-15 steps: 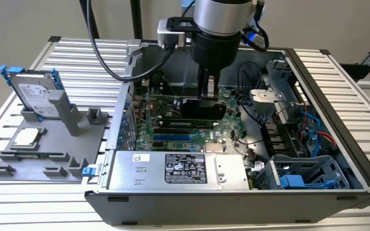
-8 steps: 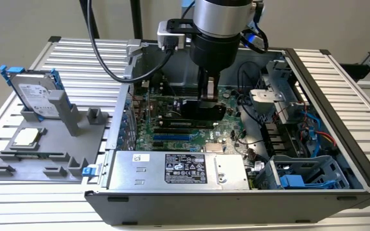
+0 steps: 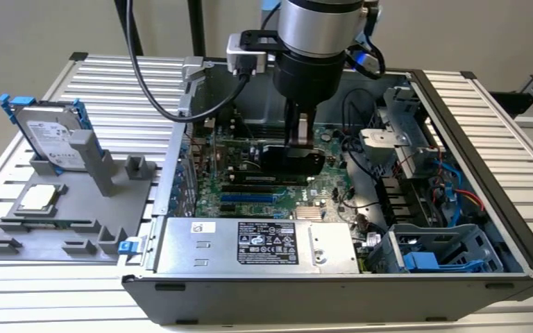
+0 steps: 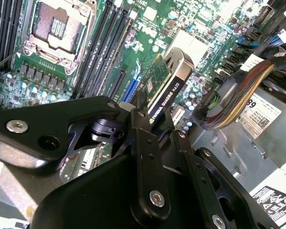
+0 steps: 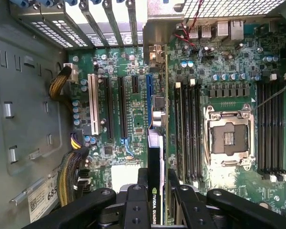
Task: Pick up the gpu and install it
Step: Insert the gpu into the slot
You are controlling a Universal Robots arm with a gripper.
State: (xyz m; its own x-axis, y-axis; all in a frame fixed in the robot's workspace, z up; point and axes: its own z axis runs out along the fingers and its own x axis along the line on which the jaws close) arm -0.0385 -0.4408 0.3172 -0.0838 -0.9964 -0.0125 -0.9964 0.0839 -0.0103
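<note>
The hand [image 3: 302, 141] is clamped on the gpu [image 3: 293, 161], its black fingers [image 4: 144, 143] pressed against either face of the card's upper edge. In the exterior view the hand sits at upper centre of the frame, reaching straight down from the arm [image 3: 315, 35] into the open computer case [image 3: 341, 291]. The gpu stands on edge over the green motherboard [image 3: 248, 187], near the middle of the case, its black cooler facing the camera.

In the second wrist view the card [image 4: 166, 83] rises from between the fingers toward the frame's centre, green board on one face and black cooler on the other. In the first wrist view it [image 5: 157, 157] runs up from the bottom centre of the frame, lined up just beside a blue expansion slot [image 5: 149, 98]; whether it is seated cannot be told. The empty processor socket [image 5: 229, 138] lies at right centre of that frame.

Lower centre in the exterior view, the silver power supply [image 3: 257, 244] fills the near side of the case. At the left of the frame, on the slatted desk [image 3: 109, 76], a grey fixture [image 3: 63, 215] carries a hard drive [image 3: 52, 142] standing upright and a processor [image 3: 41, 198] lying flat.
</note>
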